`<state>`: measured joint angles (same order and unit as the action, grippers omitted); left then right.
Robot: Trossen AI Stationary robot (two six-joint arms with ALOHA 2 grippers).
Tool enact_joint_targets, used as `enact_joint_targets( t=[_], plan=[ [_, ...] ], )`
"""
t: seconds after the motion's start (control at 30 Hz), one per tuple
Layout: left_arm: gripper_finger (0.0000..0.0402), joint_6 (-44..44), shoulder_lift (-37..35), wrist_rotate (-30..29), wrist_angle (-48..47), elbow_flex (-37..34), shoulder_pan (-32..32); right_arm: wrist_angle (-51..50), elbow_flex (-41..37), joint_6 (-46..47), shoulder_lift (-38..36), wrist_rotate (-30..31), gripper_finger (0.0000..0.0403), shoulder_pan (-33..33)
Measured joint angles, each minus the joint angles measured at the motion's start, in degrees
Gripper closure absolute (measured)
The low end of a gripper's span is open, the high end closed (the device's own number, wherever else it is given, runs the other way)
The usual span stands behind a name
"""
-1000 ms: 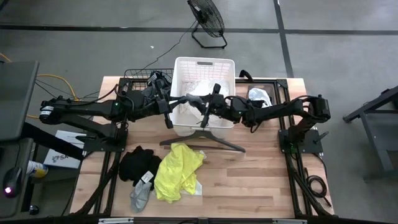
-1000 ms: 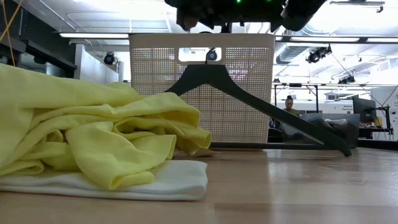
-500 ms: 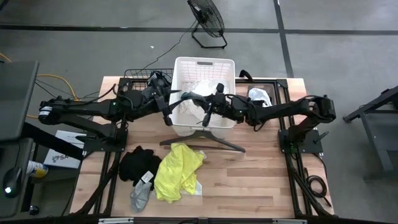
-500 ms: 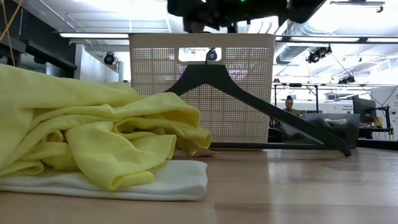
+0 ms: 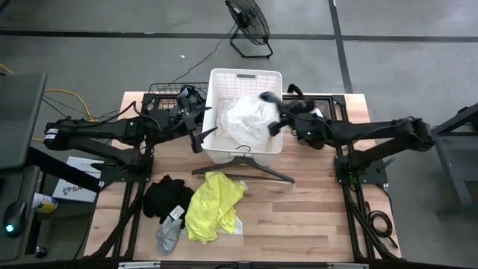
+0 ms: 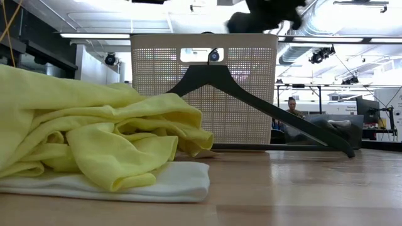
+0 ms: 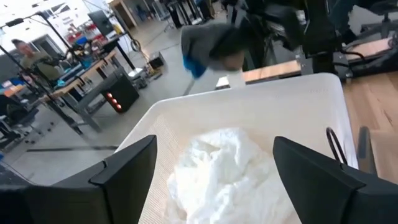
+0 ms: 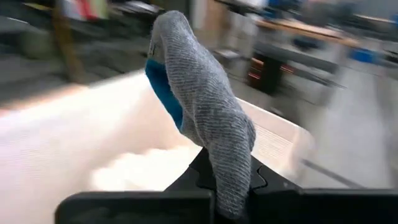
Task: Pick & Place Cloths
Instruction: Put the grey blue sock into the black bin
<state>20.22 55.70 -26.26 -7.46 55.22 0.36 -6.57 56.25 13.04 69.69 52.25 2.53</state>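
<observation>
Here the right gripper is clamped on a small grey knitted cloth with a blue patch, which stands up from between its fingers over the right rim of the white slatted plastic basket. Inside that basket lies the large white lacy cloth, bunched into a heap. The left gripper hangs at the basket's left wall with its two dark fingers spread wide apart and nothing between them, looking down onto the white heap. In front of the basket, a dark grey clothes hanger leans against its near wall. Nearer the front edge of the light wooden table sit the neon yellow cloth, a pile of black cloth just beside it and a small grey cloth at their front edge, with a folded white cloth under the yellow one.
</observation>
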Motion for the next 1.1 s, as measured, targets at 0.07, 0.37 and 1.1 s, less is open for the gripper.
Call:
enact_joint_targets(
  t=[0.07, 0.37, 1.1],
  plan=[
    [0.0085, -0.52, 0.00, 0.01, -0.49, 0.00, 0.00, -8.85, 0.00, 6.14, -2.10, 4.96, 0.0399, -0.26],
    [0.0084, -2.11, 0.00, 0.07, -0.25, 0.00, 0.00, -43.81, 0.00, 38.32, -4.83, 6.53, 0.0399, 4.60],
    [0.0084, -4.03, 0.02, 0.15, -3.13, 0.00, 0.00, -60.34, -0.04, 17.03, 6.90, -18.66, 0.0399, 25.65]
  ],
)
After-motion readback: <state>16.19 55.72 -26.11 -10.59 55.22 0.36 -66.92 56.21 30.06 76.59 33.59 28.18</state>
